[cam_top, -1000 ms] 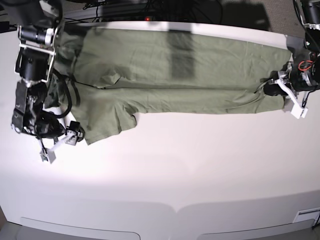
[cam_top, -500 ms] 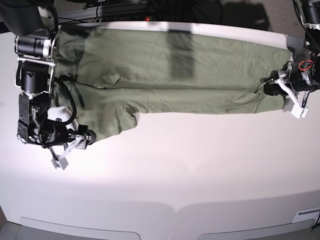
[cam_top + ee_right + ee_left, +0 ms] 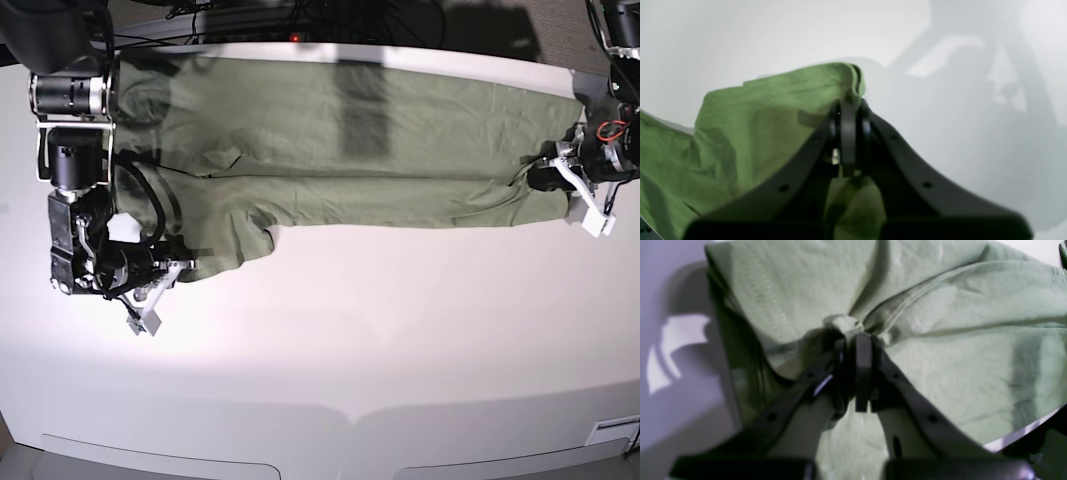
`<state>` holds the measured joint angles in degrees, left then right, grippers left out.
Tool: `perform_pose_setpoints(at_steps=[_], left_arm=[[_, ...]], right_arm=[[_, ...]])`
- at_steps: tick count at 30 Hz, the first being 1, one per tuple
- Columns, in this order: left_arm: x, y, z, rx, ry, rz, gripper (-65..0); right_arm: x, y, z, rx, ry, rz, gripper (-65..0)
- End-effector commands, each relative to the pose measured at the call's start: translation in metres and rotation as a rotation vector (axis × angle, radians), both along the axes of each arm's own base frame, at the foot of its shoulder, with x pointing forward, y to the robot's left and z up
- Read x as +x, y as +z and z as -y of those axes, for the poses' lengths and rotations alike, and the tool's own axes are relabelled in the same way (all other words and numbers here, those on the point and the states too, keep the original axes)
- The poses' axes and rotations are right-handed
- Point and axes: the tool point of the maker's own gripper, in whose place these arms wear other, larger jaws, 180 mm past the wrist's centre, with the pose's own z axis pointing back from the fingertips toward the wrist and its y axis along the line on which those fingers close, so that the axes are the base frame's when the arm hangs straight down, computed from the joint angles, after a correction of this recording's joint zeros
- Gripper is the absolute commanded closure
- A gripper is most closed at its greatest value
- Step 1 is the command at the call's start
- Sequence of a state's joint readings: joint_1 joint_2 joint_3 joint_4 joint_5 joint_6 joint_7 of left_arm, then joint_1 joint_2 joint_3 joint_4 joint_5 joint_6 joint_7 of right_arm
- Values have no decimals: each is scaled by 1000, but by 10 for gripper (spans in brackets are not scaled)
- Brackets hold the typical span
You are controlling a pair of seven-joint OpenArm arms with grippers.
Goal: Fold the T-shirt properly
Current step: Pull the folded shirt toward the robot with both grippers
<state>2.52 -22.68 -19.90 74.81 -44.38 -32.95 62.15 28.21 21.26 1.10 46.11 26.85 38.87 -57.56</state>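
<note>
Right end effector (image 3: 848,110) is pressed together, pinching a rolled edge of the T-shirt (image 3: 350,150) at lower left of the base view. Left end effector (image 3: 853,340) clamps bunched fabric at right. Shirt spreads across the counter (image 3: 400,340) top. No readable label. The wrist views show the pinched folds.

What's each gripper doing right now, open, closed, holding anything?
Left gripper: closed, pinching a bunched fold of the T-shirt.
Right gripper: closed on an edge of the T-shirt.
</note>
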Motion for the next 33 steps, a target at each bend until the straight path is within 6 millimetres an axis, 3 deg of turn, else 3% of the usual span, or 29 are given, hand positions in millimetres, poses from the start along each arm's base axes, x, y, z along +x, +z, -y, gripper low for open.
perform_pose_setpoints(at_steps=[1, 10, 15, 22, 33], left_arm=[[10, 12, -7, 14, 0, 37, 0], [10, 12, -7, 14, 0, 37, 0], [10, 12, -7, 14, 0, 38, 0], [10, 12, -7, 15, 0, 38, 0], [11, 15, -16, 35, 0, 43, 0]], right_arm=[[0, 3, 2, -8, 11, -14, 0], [15, 45, -15, -16, 109, 97, 0], [3, 75, -42, 31, 207, 147, 0], [-41, 99, -67, 61, 355, 181, 0], [-128, 106, -59, 36, 492, 167, 0]])
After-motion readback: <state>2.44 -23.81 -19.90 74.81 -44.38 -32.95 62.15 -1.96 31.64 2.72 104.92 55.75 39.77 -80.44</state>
